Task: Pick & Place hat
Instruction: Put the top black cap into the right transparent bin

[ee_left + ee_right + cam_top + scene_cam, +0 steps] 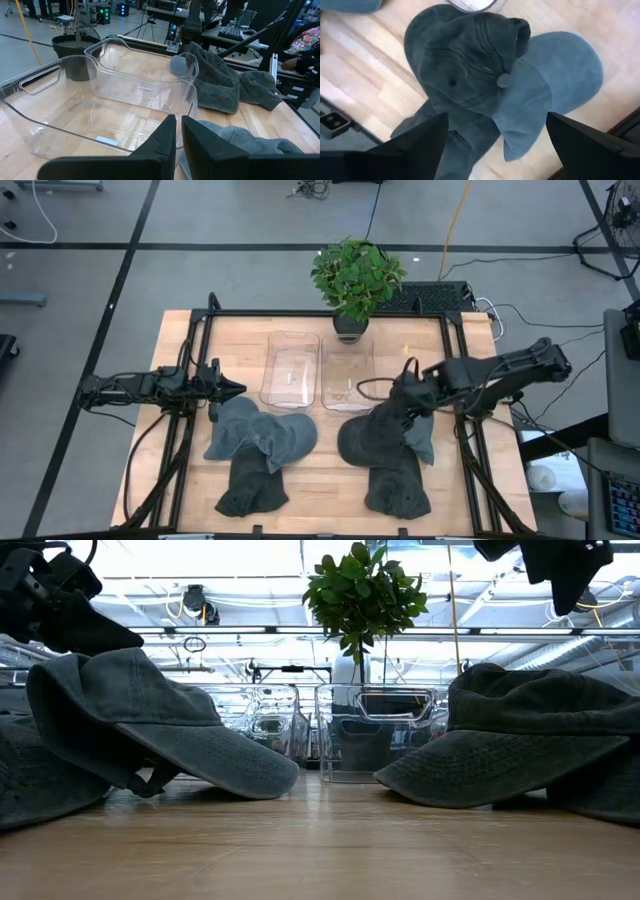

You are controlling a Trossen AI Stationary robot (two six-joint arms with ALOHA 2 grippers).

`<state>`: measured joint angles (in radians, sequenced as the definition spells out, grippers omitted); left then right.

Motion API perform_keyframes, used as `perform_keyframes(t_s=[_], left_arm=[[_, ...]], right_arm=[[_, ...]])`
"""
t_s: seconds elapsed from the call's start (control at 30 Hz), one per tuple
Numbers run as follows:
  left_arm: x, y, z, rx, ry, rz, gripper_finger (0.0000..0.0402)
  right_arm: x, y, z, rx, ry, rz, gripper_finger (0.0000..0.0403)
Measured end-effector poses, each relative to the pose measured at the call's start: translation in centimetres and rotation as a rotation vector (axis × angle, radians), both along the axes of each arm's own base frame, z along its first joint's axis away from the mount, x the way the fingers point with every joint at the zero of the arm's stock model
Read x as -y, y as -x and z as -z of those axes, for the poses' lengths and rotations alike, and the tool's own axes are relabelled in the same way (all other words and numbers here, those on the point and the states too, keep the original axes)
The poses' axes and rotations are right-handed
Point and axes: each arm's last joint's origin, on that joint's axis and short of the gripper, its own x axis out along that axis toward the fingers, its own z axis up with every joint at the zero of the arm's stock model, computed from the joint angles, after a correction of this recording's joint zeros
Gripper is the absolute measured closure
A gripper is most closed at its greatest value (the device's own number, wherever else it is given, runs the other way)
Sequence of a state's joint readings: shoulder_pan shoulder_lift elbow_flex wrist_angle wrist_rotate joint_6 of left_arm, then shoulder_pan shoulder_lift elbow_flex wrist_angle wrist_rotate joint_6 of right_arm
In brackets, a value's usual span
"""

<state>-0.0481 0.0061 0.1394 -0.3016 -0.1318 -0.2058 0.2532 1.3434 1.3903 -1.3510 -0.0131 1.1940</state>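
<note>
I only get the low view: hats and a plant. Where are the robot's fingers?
Observer: The right fingers hang open above the dark hat, not touching it.
Operator: And the left ones?
Observer: The left fingers are shut and empty, next to the grey hats.
Operator: Anything in those clear bins?
Observer: No, both bins are empty.

Light wooden table (330, 480) framed by black rails, two clear plastic bins (290, 368) side by side near its 12 o'clock edge, potted plant (354, 280) just beyond them, pile of grey hats (258, 450) at 7 o'clock, darker pile of hats (388, 452) at 5 o'clock.
</note>
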Motion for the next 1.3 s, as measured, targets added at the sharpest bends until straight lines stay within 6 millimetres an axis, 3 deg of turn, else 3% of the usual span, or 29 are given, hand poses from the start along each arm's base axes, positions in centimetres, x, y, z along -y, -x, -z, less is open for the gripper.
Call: perform_keyframes(t_s=[0.43, 0.73, 1.3], left_arm=[[0.0, 0.0, 0.0, 0.000, 0.000, 0.000, 0.0366], [0.0, 0.0, 0.0, 0.000, 0.000, 0.000, 0.0366], [0.0, 0.0, -0.1, 0.015, 0.001, 0.000, 0.0366]], right_arm=[[-3.7, -1.7, 2.8, -0.086, 0.123, 0.030, 0.0078], [-3.9, -2.3, 4.0, -0.084, 0.189, 0.052, 0.0078], [-3.9, -2.1, 9.0, -0.082, 0.145, 0.098, 0.0078]])
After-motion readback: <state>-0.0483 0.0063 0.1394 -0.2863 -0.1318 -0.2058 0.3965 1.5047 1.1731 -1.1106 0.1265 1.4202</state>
